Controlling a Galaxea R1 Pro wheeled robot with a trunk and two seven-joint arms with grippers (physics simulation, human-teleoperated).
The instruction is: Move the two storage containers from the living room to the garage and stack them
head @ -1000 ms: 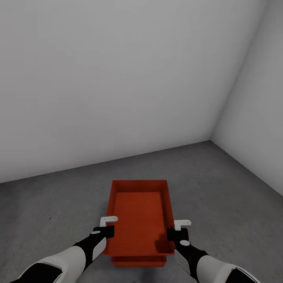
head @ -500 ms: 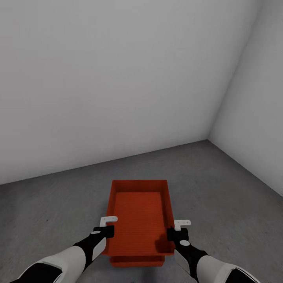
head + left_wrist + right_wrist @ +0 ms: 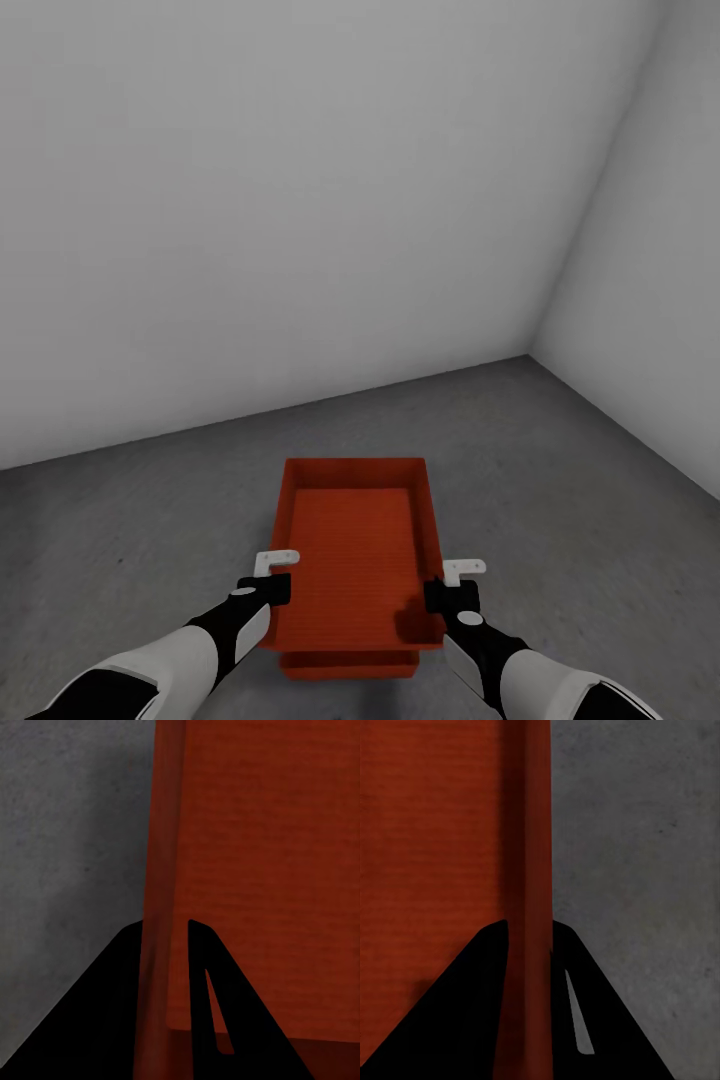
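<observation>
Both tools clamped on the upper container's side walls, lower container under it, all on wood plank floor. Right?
Not quite: the head view shows grey concrete floor, not wood planks. The left tool and right tool do clamp the upper container, with the lower container beneath.

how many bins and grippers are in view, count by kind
orange-red storage containers: 2, an upper container sitting over a lower container
grippers: 2, the left gripper and the right gripper, each shut on a side wall of the upper container
total: 4
</observation>
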